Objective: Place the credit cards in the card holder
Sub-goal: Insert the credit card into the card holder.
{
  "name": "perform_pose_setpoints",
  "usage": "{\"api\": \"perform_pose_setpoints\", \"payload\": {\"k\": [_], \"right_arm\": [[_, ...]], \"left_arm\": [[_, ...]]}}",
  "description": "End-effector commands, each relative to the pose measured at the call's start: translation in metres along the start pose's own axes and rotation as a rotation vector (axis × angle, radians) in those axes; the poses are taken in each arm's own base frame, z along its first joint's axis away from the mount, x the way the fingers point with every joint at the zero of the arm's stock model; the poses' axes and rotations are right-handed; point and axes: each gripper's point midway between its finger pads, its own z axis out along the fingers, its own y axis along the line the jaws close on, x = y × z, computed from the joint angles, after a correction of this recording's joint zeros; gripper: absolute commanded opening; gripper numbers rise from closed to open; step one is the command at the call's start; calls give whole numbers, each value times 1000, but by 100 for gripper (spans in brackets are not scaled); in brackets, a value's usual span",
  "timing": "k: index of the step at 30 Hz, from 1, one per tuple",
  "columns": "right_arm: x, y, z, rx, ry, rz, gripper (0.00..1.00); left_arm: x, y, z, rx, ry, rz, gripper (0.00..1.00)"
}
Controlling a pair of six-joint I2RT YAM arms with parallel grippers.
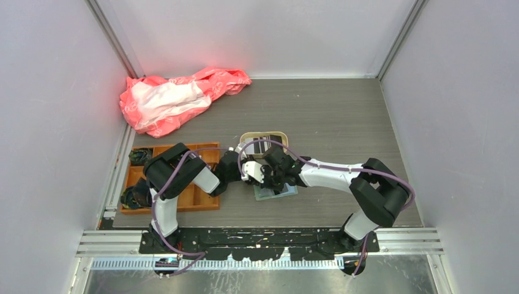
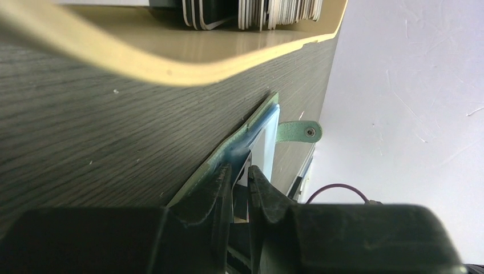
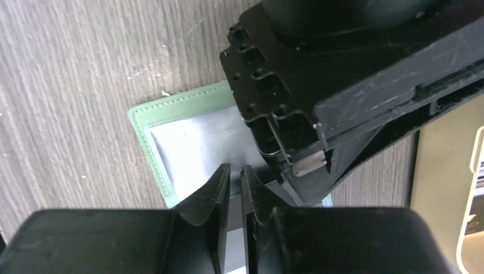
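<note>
The green card holder (image 1: 283, 192) lies open on the table under both grippers, its pale clear pocket (image 3: 188, 137) facing up. My left gripper (image 2: 240, 168) stands at its edge. The jaws are a narrow gap apart around a thin pale sheet of the holder (image 2: 265, 145), which rests against one finger only. My right gripper (image 3: 235, 167) hangs over the pocket, all but shut, with nothing visible between its fingers. A dark flat piece (image 3: 268, 185) lies on the pocket by its tips; I cannot tell whether it is a card. Several credit cards (image 1: 263, 146) stand in the beige tray.
The beige tray (image 1: 245, 138) sits just behind the holder, its rim (image 2: 142, 63) close above my left gripper. An orange compartment tray (image 1: 196, 196) lies under the left arm. A pink and white bag (image 1: 177, 98) is bunched at the back left. Walls enclose the table.
</note>
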Motion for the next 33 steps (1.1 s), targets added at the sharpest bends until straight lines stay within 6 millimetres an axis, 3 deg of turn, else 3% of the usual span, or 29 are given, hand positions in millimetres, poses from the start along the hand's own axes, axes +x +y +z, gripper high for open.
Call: {"api": "perform_pose_setpoints", "payload": {"k": [1,14,20,28,33], "right_arm": [[4,-12,-6,82,17,-39,18],[25,-27,-24,176,82,7,18],[21,-35,-37,184,64,78,20],[-1,-21,-69,16,-13,243,29],[0,-26,-90,-107,-110,516,50]], "left_arm": [[5,8,2,-19,21,-2,19],[5,7,3,-15,27,-5,28],[3,2,3,-8,24,7,35],[-2,-14,-2,-29,17,81,41],[-8,-25,-9,-36,-3,127,40]]}}
